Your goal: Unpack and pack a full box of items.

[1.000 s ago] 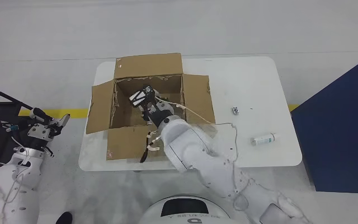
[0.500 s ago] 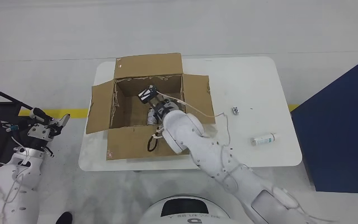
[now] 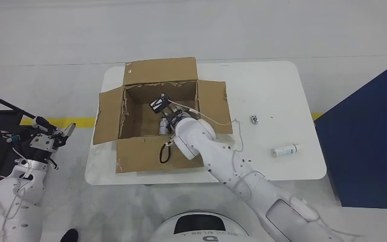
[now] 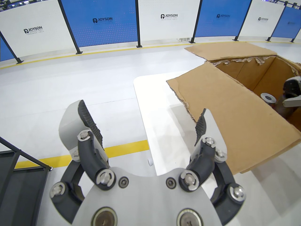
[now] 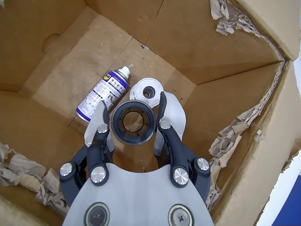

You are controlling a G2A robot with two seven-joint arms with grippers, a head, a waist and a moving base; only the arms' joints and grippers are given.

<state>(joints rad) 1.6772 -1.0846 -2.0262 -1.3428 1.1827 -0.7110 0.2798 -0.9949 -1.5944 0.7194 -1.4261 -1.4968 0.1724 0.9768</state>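
In the right wrist view, inside the cardboard box (image 5: 211,48), the right gripper (image 5: 132,105) is letting go of a black ring (image 5: 117,123) near a spray can (image 5: 103,92) and a white roll (image 5: 141,88) that lie just beside each other on the box floor. The top view adds a small bottle (image 3: 284,150) on the table (image 3: 272,85) - well apart from the box. The left gripper (image 4: 141,111) hangs beside the table - spread, holding nothing.

Compared to a second ago, the right gripper (image 5: 132,99), jaws opening around the black ring-shaped spool (image 5: 133,124), sits a bit further toward the right side of the open cardboard box (image 3: 213,106). The arm behind it is straighter too, so from above the blue-and-white spray can (image 3: 163,125) is uncovered.
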